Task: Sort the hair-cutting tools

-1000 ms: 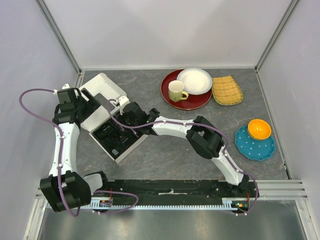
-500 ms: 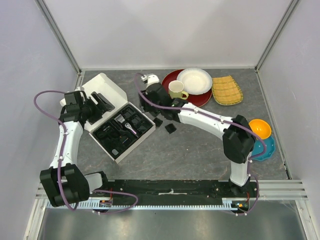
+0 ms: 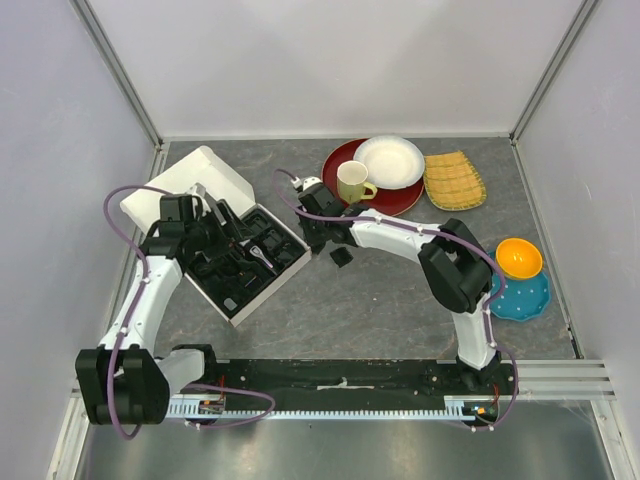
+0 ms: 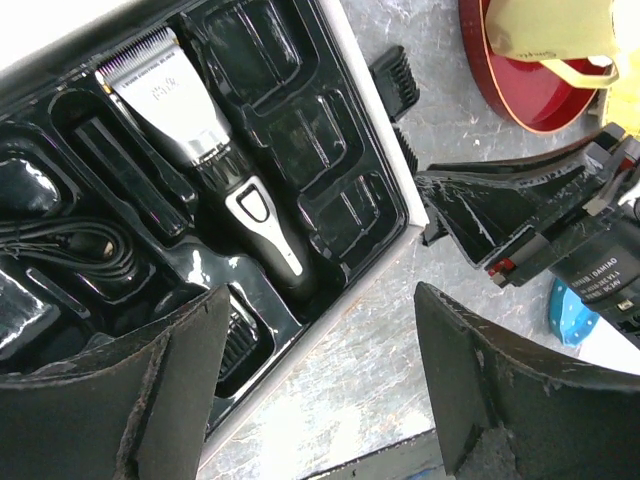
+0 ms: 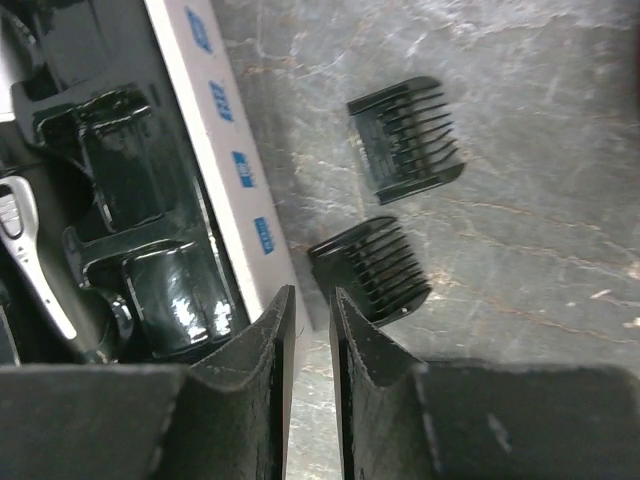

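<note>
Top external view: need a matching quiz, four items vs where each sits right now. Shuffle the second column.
Items:
1. hair clipper
2. two loose comb guards
3. mug
4. orange bowl

Places:
A. on the blue plate
B. in the black tray
C. on the red plate
D. on the bare tabletop beside the box

Pairs: 1-B, 2-D, 3-C, 4-A

The hair clipper [image 4: 215, 168] lies in the black tray [image 4: 318, 120], cord [image 4: 72, 246] coiled beside it.
</note>
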Controlling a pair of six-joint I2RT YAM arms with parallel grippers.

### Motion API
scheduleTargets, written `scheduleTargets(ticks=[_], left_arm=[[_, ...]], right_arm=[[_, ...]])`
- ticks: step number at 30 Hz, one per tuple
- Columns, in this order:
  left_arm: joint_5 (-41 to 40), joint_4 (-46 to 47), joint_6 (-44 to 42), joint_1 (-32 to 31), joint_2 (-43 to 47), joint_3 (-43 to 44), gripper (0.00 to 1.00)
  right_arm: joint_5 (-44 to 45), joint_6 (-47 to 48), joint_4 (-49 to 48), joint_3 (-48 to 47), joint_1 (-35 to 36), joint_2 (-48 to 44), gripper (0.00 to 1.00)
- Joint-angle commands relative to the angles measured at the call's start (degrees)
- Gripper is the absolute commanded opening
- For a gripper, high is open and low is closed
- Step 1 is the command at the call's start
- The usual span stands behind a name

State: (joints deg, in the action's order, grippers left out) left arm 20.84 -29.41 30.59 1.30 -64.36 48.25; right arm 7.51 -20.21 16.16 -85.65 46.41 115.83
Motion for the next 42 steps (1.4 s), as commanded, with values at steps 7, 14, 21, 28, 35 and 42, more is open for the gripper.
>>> scheduleTargets(ticks=[7, 14, 21, 28, 35, 42], left_arm=[[-0.7, 0.7, 2.8, -3.9, 3.3, -1.1, 0.80], [-0.9, 0.8, 4.1, -6.3, 4.9, -2.3, 0.80], [1.0, 2.5, 4.9, -9.6, 4.4, -2.1, 0.80], [1.9, 11.0, 10.5, -19.0, 1.4, -2.7, 0.80], [-6.2, 20.8, 17.9, -32.3, -9.0, -0.5, 0.80], [-19.8, 27.3, 25.7, -39.7, -21.1, 1.8, 0.74]], right_arm=[[-9.9, -1.9, -6.4, 8.6, 3.2, -3.9, 0.25], [-3.4, -2.6, -7.4, 15.8, 5.4, -11.7, 0.27], [5.7, -5.5, -4.4, 20.8, 2.6, -21.6, 0.44], [10.2, -8.5, -1.6, 27.4, -4.6, -28.4, 0.48], [12.9, -12.8, -0.6, 33.6, -7.7, -35.6, 0.50], [12.3, -13.6, -0.9, 36.6, -8.8, -36.6, 0.51]])
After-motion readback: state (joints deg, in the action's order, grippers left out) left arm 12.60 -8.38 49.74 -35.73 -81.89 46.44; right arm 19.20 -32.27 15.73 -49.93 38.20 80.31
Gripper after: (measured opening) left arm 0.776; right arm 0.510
